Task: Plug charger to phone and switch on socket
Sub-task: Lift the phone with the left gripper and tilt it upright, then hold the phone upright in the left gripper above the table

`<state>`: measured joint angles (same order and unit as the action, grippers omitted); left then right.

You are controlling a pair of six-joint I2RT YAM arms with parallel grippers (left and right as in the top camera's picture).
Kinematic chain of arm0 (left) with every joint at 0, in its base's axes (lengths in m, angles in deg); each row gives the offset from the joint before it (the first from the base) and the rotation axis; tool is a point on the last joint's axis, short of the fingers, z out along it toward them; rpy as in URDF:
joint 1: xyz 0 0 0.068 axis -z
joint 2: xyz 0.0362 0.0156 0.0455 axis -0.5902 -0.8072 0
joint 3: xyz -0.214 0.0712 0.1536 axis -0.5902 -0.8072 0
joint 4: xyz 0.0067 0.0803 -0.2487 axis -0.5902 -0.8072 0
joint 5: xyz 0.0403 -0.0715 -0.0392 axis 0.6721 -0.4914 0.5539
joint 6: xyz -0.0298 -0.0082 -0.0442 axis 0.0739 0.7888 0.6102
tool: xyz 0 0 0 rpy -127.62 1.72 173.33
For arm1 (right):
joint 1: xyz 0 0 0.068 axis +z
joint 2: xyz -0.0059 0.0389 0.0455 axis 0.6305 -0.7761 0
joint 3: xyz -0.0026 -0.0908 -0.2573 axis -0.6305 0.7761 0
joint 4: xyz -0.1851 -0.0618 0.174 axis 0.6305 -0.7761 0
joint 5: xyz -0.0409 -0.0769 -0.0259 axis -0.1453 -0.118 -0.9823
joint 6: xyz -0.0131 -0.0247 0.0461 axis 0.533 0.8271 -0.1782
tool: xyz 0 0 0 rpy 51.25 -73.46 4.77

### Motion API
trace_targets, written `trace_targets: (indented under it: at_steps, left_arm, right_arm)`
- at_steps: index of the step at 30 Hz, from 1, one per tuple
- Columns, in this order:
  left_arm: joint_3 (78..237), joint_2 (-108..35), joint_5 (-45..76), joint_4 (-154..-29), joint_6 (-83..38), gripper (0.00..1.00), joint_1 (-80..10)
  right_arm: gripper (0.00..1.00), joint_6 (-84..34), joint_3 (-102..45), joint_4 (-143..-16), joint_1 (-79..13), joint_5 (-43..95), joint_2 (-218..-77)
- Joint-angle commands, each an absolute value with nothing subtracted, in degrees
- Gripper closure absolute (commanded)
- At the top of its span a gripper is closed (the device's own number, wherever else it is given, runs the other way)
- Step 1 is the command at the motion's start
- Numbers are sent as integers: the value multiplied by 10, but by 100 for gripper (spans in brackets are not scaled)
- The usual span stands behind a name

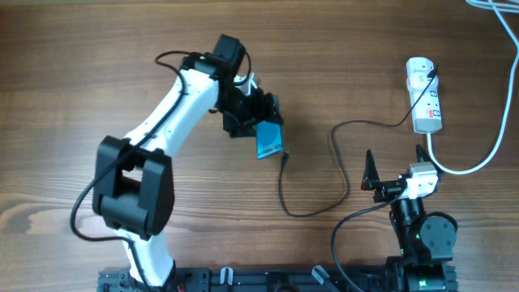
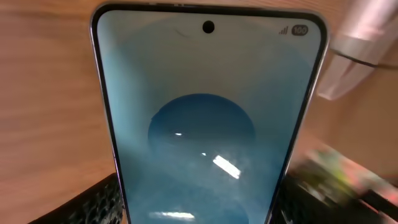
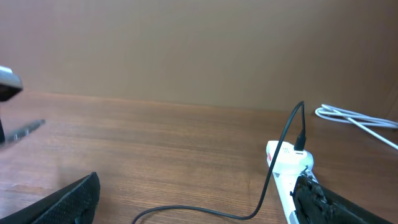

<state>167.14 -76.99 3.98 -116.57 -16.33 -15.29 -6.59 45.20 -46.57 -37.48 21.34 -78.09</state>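
At centre of the overhead view, the left hand (image 1: 256, 120) grips the teal phone (image 1: 268, 142). Lower right, the right hand (image 1: 375, 180) sits open, empty. The charger (image 1: 365, 122) loops across the table (image 1: 81, 65) from the white socket (image 1: 424, 97), upper right, ending beside the phone.

The phone (image 1: 269, 139) is held in the left gripper (image 1: 258, 122) at table centre, the charger (image 1: 280, 191) is looped from just beside its near edge rightward into the socket (image 1: 424, 96) at far right, with the right gripper (image 1: 381, 182) positioned nearer.
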Motion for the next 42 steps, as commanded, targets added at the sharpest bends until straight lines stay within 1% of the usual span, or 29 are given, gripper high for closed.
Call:
trace_targets:
  at_steps: [1, 2, 7, 9, 14, 17, 19, 21, 25, 32, 35, 42]
  left_arm:
    - [1671, -735, -173, -1164, -165, 26, -177]
    - [1671, -735, -221, -1164, -164, 26, -184]
    - [1671, -735, -316, -1164, -164, 27, -208]
    - [1671, -735, -383, -1164, -164, 27, -220]
    - [1671, -735, -451, -1164, -156, 26, -237]
    - [1671, -735, -458, -1164, -97, 26, -245]
    - [1671, -735, -459, -1164, -64, 23, -249]
    - [1671, -735, -459, -1164, -39, 24, -255]
    - [1671, -735, -475, -1164, -37, 24, -263]
    - [1671, -735, -475, -1164, 8, 26, -291]
    - [1671, -735, -475, -1164, 21, 29, -304]
    - [1671, -735, -475, -1164, 20, 28, -330]
  right_arm:
    - [0, -60, 453, -465, -378, 206, -780]
    - [0, -60, 453, -465, -378, 206, -780]
    - [0, -60, 453, -465, -378, 206, -780]
    - [0, -60, 453, -465, -378, 206, -780]
    - [0, -60, 453, -465, -378, 206, -780]
    - [0, -60, 453, -465, -378, 206, -780]
    - [0, -60, 453, -465, -378, 206, -780]
    - [0, -60, 453, -465, -378, 206, -780]
    - [0, -60, 453, -465, -378, 206, -780]
    - [0, -60, 453, -465, -378, 206, -780]
    - [0, -60, 453, -465, -378, 206, -780]
    - [0, -60, 453, -465, -378, 206, -780]
